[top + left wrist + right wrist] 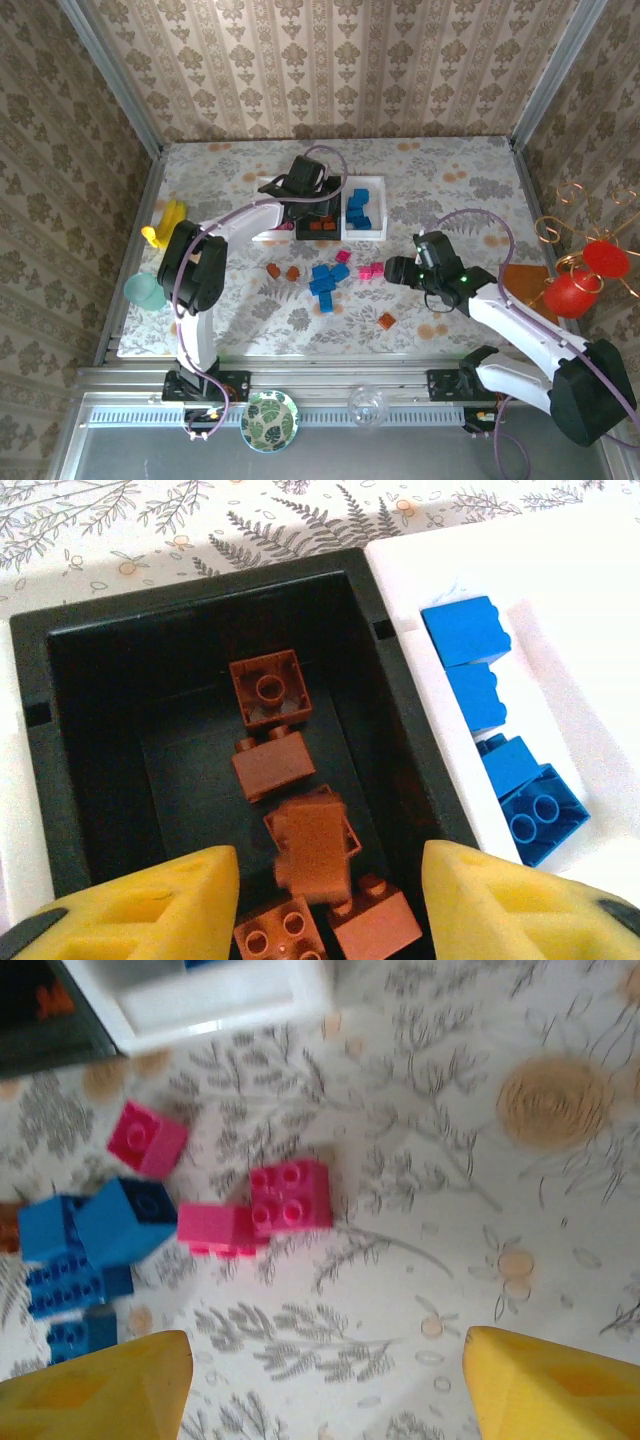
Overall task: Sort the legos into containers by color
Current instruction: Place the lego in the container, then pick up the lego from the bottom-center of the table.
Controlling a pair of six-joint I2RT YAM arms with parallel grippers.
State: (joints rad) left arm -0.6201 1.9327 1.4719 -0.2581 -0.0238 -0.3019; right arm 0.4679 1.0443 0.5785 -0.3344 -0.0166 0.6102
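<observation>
L end effector [330, 900] wide over black tray [400, 730]; R end effector [325, 1380] wide above pink legos [290, 1195], seemingly three

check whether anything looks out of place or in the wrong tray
Nothing looks missorted: the black tray holds only brown bricks, the white tray beside it only blue bricks. One tilted brown brick looks blurred atop the pile, under the open left claw.
</observation>
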